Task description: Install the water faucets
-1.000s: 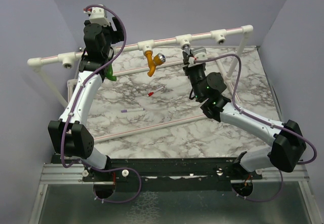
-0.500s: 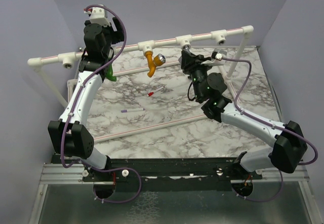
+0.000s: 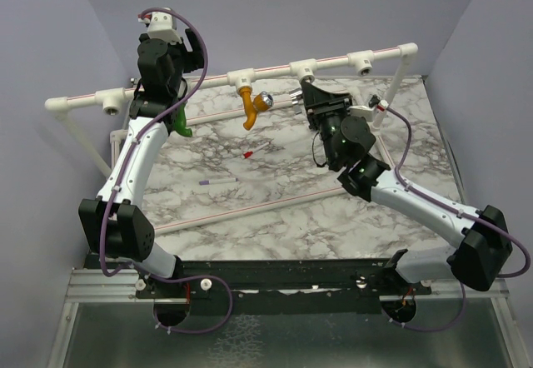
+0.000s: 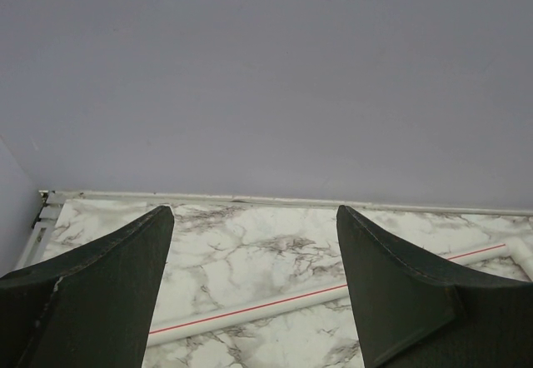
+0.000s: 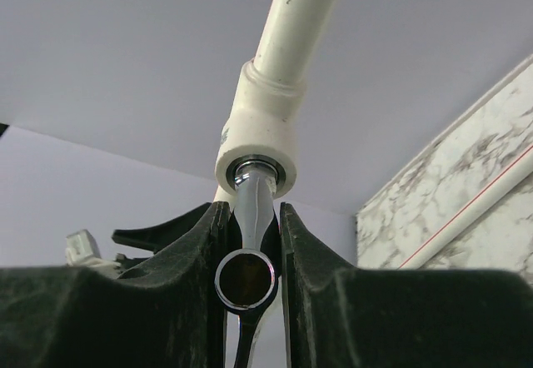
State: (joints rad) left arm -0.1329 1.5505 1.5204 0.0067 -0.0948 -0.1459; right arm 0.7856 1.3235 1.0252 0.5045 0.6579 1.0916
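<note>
The grey metal faucet (image 5: 250, 218) stands with its threaded end in the socket of a white tee joint (image 5: 258, 156) on the back pipe rail. My right gripper (image 5: 248, 206) is shut on its body; it also shows in the top view (image 3: 308, 95). The mustard-orange faucet (image 3: 250, 101) hangs from the tee to its left. The green faucet (image 3: 181, 123) hangs at the left tee, partly hidden by my left arm. My left gripper (image 4: 254, 210) is open and empty, facing the back wall over the marble top; the top view shows it (image 3: 156, 101) beside the green faucet.
The white pipe rail (image 3: 266, 68) spans the back, with open tees at the far right (image 3: 364, 58) and far left (image 3: 111, 100). A red-tipped stick (image 3: 250, 153) and a purple-tipped stick (image 3: 215, 182) lie on the marble. A red-striped pipe (image 4: 275, 301) lies below my left gripper.
My right wrist has turned about the grey faucet at the tee, its cable plug swinging to the right. The left arm has not moved.
</note>
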